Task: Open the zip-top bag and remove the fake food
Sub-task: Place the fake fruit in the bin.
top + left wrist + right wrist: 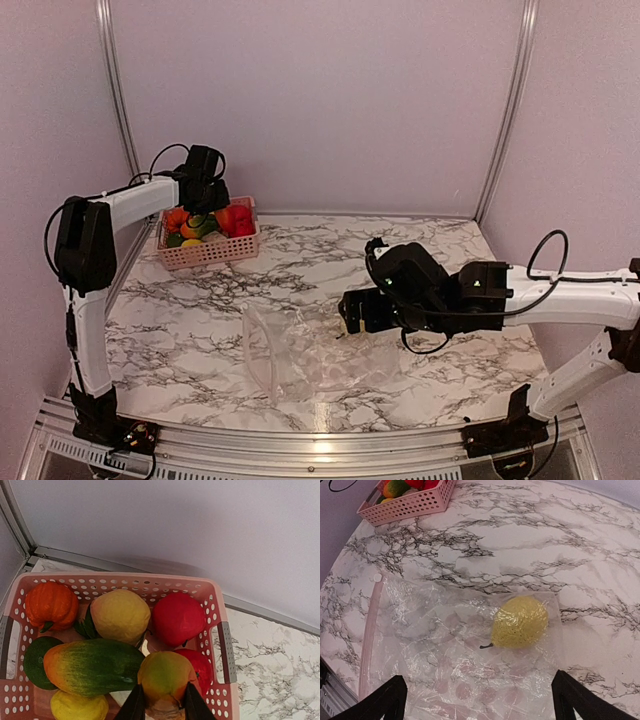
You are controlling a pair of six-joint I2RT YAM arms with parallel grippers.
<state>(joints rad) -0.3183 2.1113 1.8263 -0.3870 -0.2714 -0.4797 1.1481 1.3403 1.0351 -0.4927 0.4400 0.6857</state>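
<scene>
The pink basket [208, 252] is sitting at the far left of the marble table [300, 270], well apart from the bag [310, 355], with bare marble lying between them. It is holding fake food packed close: an orange pumpkin [50, 605], a lemon [120, 615], a red fruit [177, 617] and a long green-and-orange piece [92, 665], among others. The left gripper [163, 687] is hanging over the basket's near side, its fingers opening at one end of a mango [162, 672], so it is not gripping that piece.

The bag is lying flat near the table's front middle, its long axis running left to right in the top view. The zip strip [370, 630] is forming its left end, facing the left arm's side. Whether the strip is sealed is not showing. One yellow fruit [520, 621] is lying inside, away from the strip, its stem pointing roughly toward it, with crinkled plastic covering it. The right gripper [477, 680] is hovering over the bag with fingers spread wide, holding nothing, and its arm is hiding the bag's right end from the top camera
</scene>
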